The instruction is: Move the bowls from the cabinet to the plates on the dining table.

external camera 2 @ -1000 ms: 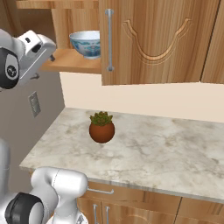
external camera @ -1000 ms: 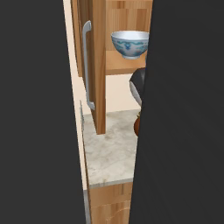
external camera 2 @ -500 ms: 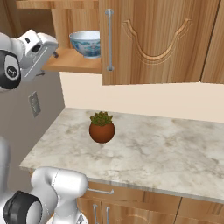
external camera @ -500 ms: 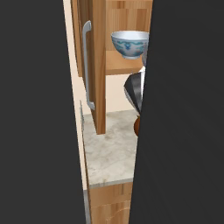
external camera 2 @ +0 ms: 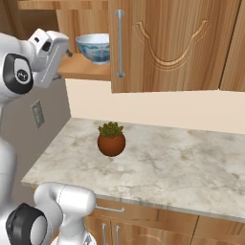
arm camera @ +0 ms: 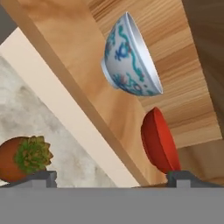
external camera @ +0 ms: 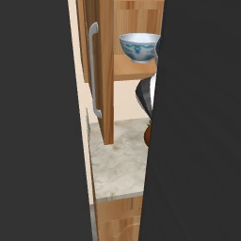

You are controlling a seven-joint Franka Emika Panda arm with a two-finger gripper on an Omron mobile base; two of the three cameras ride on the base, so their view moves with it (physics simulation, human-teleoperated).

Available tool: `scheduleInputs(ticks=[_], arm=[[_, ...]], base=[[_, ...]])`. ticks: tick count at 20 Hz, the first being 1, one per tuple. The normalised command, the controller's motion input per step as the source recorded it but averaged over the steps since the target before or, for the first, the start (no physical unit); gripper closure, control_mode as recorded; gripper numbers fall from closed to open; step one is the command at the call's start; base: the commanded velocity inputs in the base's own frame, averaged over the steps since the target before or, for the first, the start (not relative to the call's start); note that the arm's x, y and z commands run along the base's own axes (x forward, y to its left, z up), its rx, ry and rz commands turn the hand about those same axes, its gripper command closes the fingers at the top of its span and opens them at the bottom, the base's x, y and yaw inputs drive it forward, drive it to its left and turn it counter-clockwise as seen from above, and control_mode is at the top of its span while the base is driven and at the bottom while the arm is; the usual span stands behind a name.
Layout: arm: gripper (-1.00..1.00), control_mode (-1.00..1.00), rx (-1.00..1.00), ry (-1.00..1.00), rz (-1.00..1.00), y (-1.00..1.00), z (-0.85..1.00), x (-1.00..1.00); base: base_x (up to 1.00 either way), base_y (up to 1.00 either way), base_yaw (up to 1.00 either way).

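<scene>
A patterned white bowl (arm camera: 131,59) and a red bowl (arm camera: 159,142) sit on the cabinet shelf (external camera 2: 83,69); the gripper (arm camera: 111,177), fingers spread wide, faces them, holding nothing.

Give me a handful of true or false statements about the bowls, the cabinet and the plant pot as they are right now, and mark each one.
1. The white bowl with blue-green pattern stands upright on the wooden shelf of the light-brown wall cabinet. True.
2. The glossy red bowl is stacked inside the patterned bowl. False: it sits beside it on the same shelf, apart.
3. The two-finger gripper is clamped on the patterned bowl. False: its jaws are open and hold nothing, short of both bowls.
4. The round terracotta plant pot stands on the marble-patterned counter below the cabinet. True.
5. The plant pot lies tipped on its side. False: it stands upright.
</scene>
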Motion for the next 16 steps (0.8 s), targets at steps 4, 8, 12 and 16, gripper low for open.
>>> scheduleInputs(ticks=[4,8,12,16], arm=[[-1.0,-1.0,-0.25,0.0,0.0,-0.17,0.0,0.32],[-1.0,-1.0,-0.21,0.0,-0.01,-0.15,0.02,0.39],[-1.0,-1.0,-0.19,0.0,-0.07,-0.14,0.05,0.0],[-1.0,-1.0,-0.1,-0.01,-0.07,-0.13,0.2,-0.02]], base=[[0.0,0.0,0.0],[0.0,0.0,0.0],[0.0,0.0,0.0],[0.0,0.0,0.0]])
